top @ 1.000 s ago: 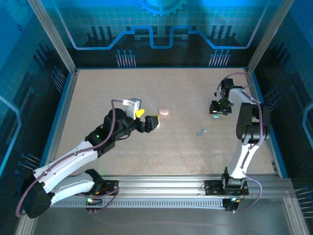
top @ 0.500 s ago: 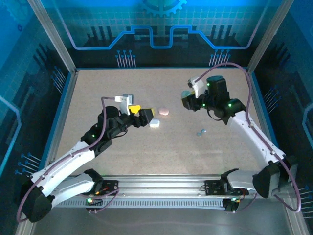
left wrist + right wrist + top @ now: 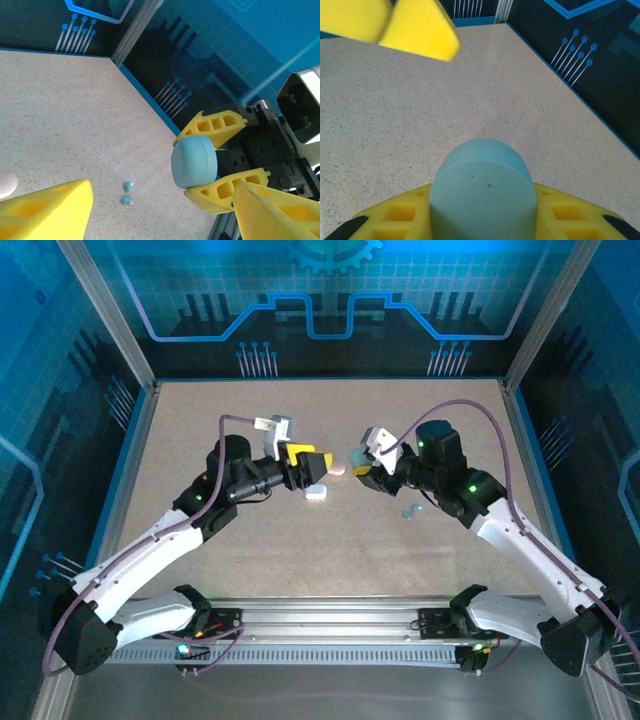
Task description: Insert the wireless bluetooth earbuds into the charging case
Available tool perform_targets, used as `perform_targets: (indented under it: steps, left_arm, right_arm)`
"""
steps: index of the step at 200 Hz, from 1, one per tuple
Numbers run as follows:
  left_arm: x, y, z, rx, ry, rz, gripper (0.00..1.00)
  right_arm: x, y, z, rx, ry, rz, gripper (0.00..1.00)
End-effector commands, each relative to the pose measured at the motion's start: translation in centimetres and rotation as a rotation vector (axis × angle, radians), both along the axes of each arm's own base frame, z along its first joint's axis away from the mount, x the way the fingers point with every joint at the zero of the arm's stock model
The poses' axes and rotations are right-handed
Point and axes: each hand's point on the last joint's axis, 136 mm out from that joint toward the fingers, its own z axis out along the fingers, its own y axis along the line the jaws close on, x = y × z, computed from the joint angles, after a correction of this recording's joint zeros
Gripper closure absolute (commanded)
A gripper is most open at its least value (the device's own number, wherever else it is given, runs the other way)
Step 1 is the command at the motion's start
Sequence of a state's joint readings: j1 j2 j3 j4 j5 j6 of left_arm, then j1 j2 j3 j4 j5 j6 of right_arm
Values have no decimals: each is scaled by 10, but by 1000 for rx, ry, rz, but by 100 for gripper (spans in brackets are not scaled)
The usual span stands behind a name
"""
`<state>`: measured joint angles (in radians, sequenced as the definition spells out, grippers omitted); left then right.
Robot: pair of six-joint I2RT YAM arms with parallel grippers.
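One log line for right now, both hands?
left hand: open, empty | right hand: gripping teal case | blue earbuds: loose on table

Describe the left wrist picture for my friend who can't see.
The right arm's yellow fingers clamp a rounded teal case above the speckled table. Two tiny blue earbuds lie on the table nearby. The camera's own yellow fingers stand apart, empty, at the bottom.

the top camera sits high above and behind the arm bases, looking down on the whole table (image 3: 330,560) from far off. the left wrist camera looks low across the table toward a side wall, close on the teal case (image 3: 194,161) in the right gripper (image 3: 184,165). the right wrist camera sits right behind that same case, facing a back corner.
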<state>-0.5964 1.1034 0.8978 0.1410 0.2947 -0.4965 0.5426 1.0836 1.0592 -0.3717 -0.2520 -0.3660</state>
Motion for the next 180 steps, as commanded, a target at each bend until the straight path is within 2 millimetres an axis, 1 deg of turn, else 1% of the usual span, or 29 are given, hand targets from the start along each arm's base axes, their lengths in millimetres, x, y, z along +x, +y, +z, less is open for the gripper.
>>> perform_targets:
  steps: [1,29,51,69,90,117,145,165,180]
  left_arm:
    - [-15,-20,21,-17,-52,-114,25]
    - [-16,-31,16,28,-42,-141,25]
    - [-17,-41,15,36,-39,-165,26]
    - [-13,-45,13,47,-28,-163,27]
    - [-7,-50,10,58,-12,-152,31]
    - [-4,-60,5,80,7,-161,33]
    - [4,-64,-6,112,53,-143,45]
    - [7,-63,-10,111,76,-125,61]
    - [8,-60,-9,97,85,-102,69]
  right_arm:
    - [-6,6,9,-4,-85,57,65]
    - [-7,9,13,5,-97,70,65]
    - [-7,10,14,3,-98,74,64]
    - [-9,11,16,9,-105,89,64]
    - [-13,14,17,11,-113,112,64]
    - [-16,19,18,16,-125,133,63]
    - [-17,22,21,17,-142,137,62]
    - [-17,24,20,4,-154,137,61]
    - [-16,22,19,-11,-170,129,57]
